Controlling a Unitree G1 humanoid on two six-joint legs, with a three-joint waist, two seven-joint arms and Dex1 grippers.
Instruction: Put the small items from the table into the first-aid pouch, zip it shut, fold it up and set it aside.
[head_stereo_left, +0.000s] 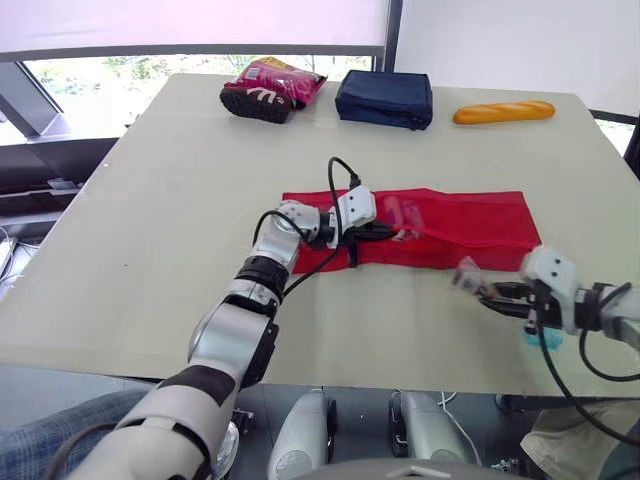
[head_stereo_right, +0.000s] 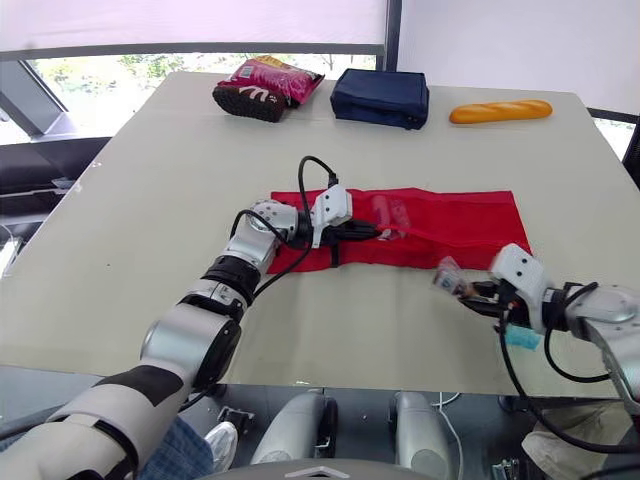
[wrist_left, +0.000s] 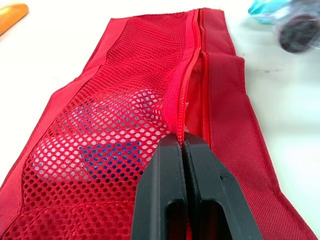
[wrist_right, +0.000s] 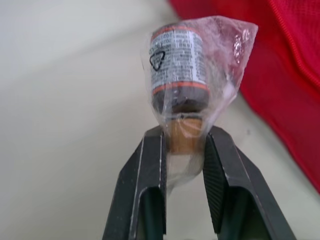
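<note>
The red first-aid pouch (head_stereo_left: 460, 228) lies flat across the middle of the table, its mesh side up and its zipper (wrist_left: 189, 85) partly undone. My left gripper (wrist_left: 183, 150) is shut on the pouch's edge at the zipper, near its left end (head_stereo_left: 385, 231). Through the mesh a blue item (wrist_left: 107, 155) shows inside. My right gripper (wrist_right: 183, 142) is shut on a small brown bottle wrapped in clear plastic (wrist_right: 186, 75), held just above the table in front of the pouch's right end (head_stereo_left: 468, 275). A teal packet (head_stereo_left: 540, 338) lies under my right wrist.
At the table's far edge lie a pink snack bag (head_stereo_left: 268, 88), a navy pouch (head_stereo_left: 385, 98) and an orange bread-shaped toy (head_stereo_left: 503, 112). The table's front edge runs a good way nearer to me than my right gripper.
</note>
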